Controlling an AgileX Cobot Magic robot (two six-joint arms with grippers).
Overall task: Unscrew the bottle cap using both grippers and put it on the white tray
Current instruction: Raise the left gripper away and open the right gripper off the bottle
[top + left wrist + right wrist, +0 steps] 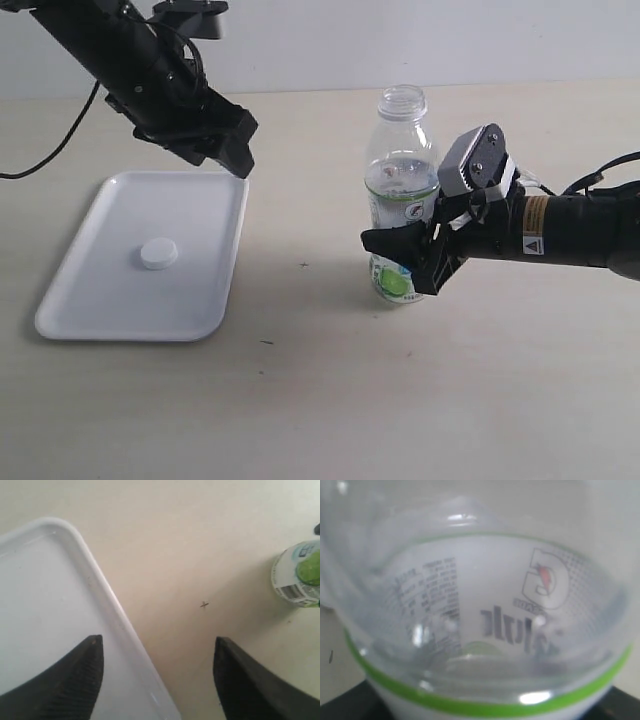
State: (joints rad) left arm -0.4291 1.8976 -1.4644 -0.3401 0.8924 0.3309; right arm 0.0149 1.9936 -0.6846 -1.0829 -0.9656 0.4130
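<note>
Already off, the bottle cap (158,253) lies mid white tray (90,290), L gripper (157,647) hangs open, empty, over its rim, while R gripper (412,258) clamps the bottle (402,150) upright, steadying it.

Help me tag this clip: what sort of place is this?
Probably a robot lab bench: bare beige tabletop, plain wall, left gripper and right gripper with only a white tray and bottle.

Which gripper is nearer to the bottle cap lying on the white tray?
Left. The left gripper hovers over the edge of the white tray, near the bottle cap; the right gripper grips the bottle, off the tray.
</note>
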